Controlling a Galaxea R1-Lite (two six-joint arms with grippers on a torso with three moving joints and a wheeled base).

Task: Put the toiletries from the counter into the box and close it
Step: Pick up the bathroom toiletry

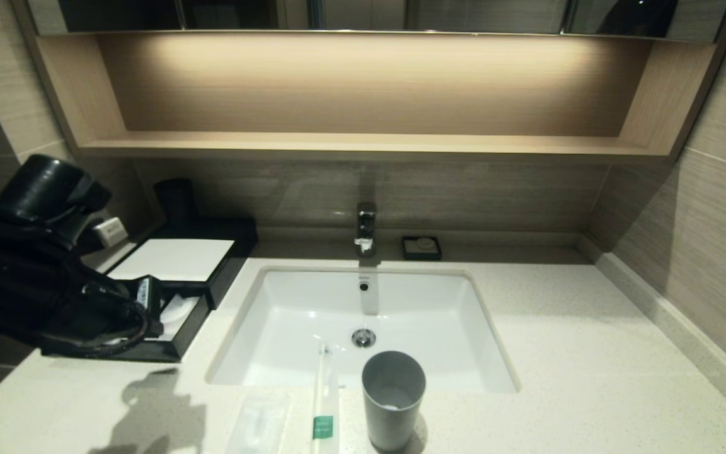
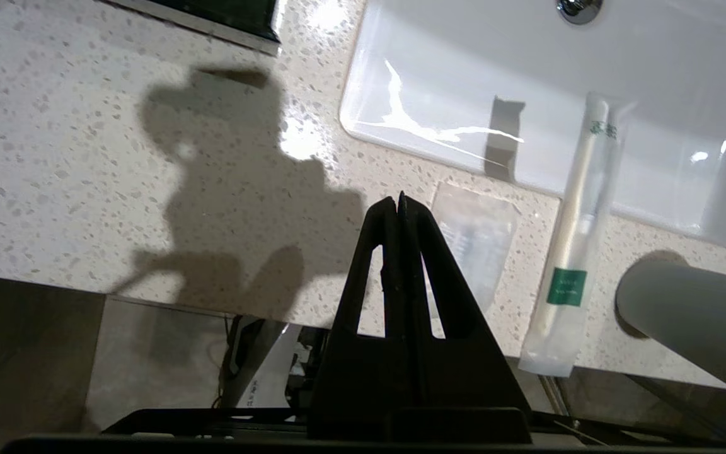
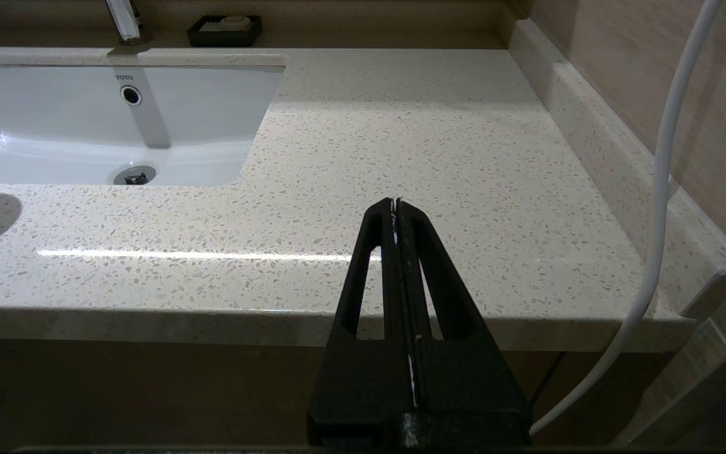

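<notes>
On the counter [image 1: 558, 353], in front of the sink, lies a long cream stick with a green band [image 1: 324, 403] [image 2: 580, 233]; its far end reaches over the basin. A flat translucent packet [image 1: 257, 421] [image 2: 476, 243] lies just left of it. The black box with a white top [image 1: 174, 258] stands at the back left. Its drawer [image 1: 183, 328] is pulled out and holds something white. My left arm [image 1: 54, 284] hangs over the drawer. My left gripper [image 2: 399, 198] is shut and empty above the counter, near the packet. My right gripper [image 3: 396, 202] is shut and empty above the counter's front right edge.
A grey cup [image 1: 393, 397] [image 2: 697, 315] stands right of the stick. The white sink [image 1: 312, 315] has a faucet [image 1: 365, 227] behind it and a black soap dish [image 1: 421, 248] to the faucet's right. A white cable [image 3: 665, 189] hangs by the right wall.
</notes>
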